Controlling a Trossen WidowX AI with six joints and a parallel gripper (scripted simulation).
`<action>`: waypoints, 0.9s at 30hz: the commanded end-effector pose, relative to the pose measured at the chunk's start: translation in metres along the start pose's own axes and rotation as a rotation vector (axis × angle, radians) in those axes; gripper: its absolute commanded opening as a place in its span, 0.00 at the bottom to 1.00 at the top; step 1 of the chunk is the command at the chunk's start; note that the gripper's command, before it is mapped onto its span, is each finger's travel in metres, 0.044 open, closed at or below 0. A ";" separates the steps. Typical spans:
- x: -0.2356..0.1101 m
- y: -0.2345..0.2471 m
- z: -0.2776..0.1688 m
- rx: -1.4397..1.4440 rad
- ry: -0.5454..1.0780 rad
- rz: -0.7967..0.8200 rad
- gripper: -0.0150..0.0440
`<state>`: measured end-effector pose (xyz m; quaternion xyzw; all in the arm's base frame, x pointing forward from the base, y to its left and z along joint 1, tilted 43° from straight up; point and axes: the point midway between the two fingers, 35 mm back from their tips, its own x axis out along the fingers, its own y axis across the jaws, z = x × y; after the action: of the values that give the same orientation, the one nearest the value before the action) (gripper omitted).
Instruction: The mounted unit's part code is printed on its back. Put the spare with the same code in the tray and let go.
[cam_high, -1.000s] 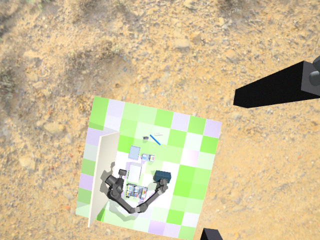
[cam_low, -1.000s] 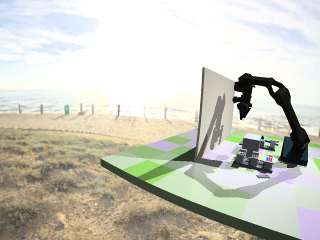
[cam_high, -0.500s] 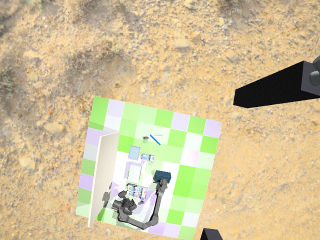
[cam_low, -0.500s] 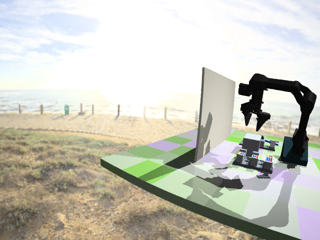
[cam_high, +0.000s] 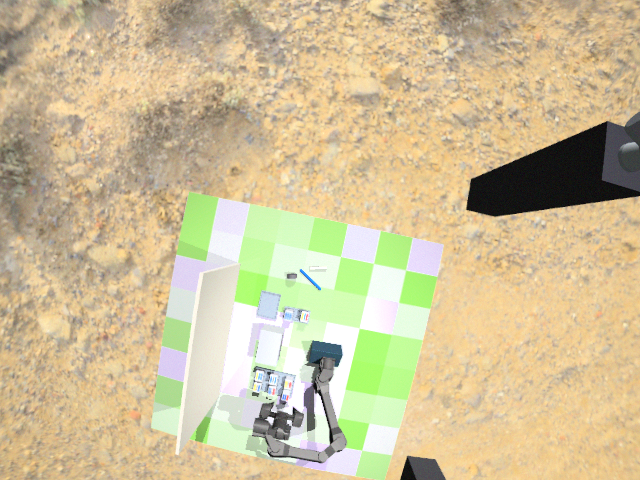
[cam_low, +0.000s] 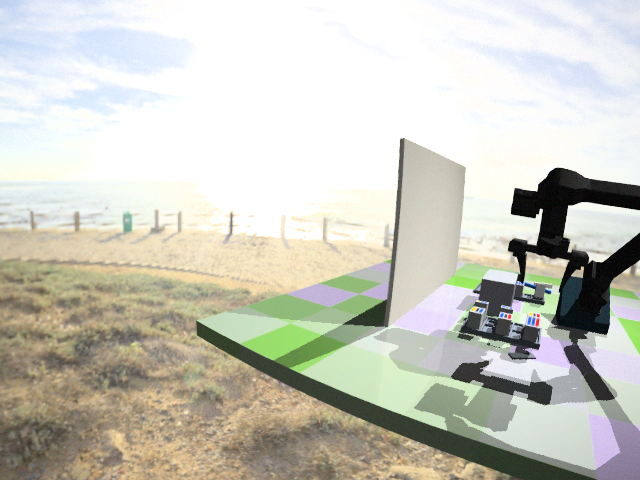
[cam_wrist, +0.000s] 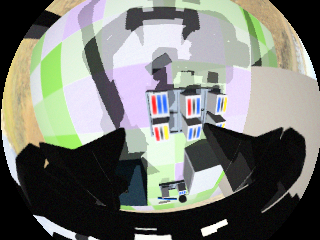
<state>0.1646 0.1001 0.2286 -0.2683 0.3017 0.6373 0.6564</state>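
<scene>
The jaws (cam_low: 549, 266) are standing apart, gripping nothing, hovering beside the spares (cam_high: 272, 383) on the bench (cam_high: 392, 304). Selection is under way; next, descending onto the matching spare, code unreadable here.

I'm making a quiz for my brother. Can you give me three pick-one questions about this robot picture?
1. Where is the gripper?
A. By the rack of spares
B. Over the thin stick
C. Behind the white wall

2. What colour is the thin stick?
A. Red
B. Yellow
C. Blue

3. What is the gripper doing?
A. Squeezing a spare
B. Open, holding nothing
C. Shut, holding nothing

Answers:
1 A: the gripper hangs next to the rack.
2 C: the stick is blue.
3 B: its fingers stand wide apart with nothing between them.
</scene>
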 end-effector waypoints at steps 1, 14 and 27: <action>0.002 0.006 0.000 -0.033 -0.007 0.002 1.00; 0.041 0.003 0.002 -0.046 -0.011 0.033 0.76; 0.053 0.001 0.002 -0.047 -0.007 0.034 0.76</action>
<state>0.1636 0.1342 0.1958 -0.2769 0.2850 0.6568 0.6409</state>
